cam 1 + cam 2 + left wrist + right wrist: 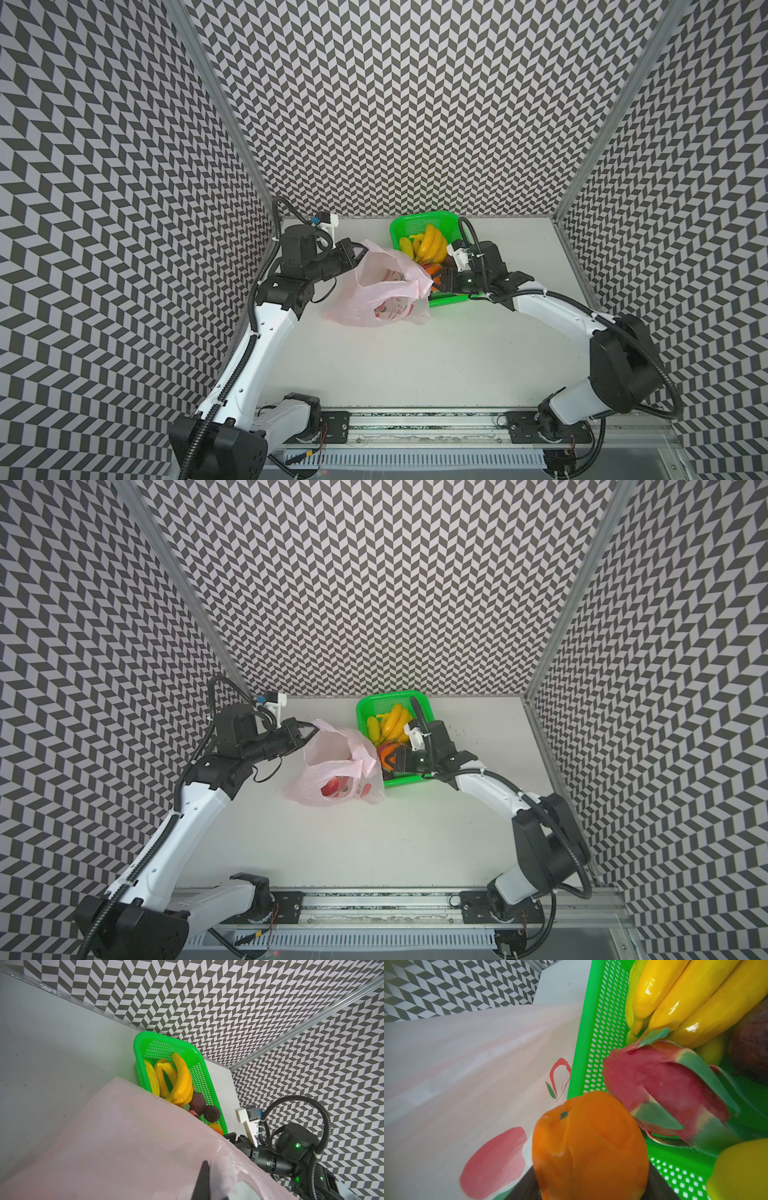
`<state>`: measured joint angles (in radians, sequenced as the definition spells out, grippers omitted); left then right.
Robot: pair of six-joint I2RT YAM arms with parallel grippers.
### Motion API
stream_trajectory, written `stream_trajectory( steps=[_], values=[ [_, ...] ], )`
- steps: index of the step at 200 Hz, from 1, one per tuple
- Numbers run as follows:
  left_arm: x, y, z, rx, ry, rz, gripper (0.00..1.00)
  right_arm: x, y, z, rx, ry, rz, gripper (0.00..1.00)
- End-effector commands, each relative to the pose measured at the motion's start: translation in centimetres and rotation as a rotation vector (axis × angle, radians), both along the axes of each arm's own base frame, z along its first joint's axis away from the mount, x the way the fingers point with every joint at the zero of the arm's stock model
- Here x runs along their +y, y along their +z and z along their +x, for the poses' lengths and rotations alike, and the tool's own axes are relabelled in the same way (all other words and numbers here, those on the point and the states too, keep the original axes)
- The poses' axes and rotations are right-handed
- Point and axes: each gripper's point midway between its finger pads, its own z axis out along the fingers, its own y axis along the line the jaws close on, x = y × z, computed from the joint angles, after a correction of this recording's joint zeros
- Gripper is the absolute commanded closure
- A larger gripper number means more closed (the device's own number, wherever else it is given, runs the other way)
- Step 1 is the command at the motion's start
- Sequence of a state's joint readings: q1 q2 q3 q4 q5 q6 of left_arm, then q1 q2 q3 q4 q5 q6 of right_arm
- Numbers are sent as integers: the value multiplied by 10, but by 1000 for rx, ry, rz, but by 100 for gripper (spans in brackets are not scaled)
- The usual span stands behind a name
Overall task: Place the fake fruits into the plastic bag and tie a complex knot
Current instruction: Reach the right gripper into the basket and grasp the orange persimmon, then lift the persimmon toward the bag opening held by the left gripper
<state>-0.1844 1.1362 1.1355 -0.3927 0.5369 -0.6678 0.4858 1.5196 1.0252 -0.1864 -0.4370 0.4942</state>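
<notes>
The pale-pink plastic bag [374,291] [332,766] stands open on the table with a red fruit [332,787] showing through its film. My left gripper [361,253] [313,729] is shut on the bag's left rim and holds it up. One dark finger [204,1176] shows against the pink film [124,1147]. My right gripper [436,282] [386,760] is shut on an orange [589,1142] at the near corner of the green basket, right beside the bag. Still in the basket are yellow bananas [430,245] [685,1001], a pink dragon fruit [660,1084], a lemon [741,1169] and two dark brown fruits [197,1101].
The green mesh basket [415,220] [382,698] [145,1039] sits at the back of the table against the patterned wall, touching the bag's right side. Patterned walls close in both sides. The arm bases and a rail run along the front edge.
</notes>
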Motion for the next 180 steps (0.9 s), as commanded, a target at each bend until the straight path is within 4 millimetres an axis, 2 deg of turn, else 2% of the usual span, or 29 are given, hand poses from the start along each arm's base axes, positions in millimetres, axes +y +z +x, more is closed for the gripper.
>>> stream_trajectory(
  steps=[1, 62, 117, 180],
  values=[
    [-1, 8, 3, -28, -5, -8, 100, -9, 25, 2, -96, -18, 27, 50],
    [-3, 2, 10, -9, -7, -13, 100, -20, 64, -23, -181, 11, 84, 50],
    [-9, -1, 14, 1, -13, -17, 100, -17, 93, -64, -208, 64, 181, 50],
    [-12, -3, 14, 4, -16, -13, 100, 14, 67, -120, -125, 158, 219, 50]
  ],
)
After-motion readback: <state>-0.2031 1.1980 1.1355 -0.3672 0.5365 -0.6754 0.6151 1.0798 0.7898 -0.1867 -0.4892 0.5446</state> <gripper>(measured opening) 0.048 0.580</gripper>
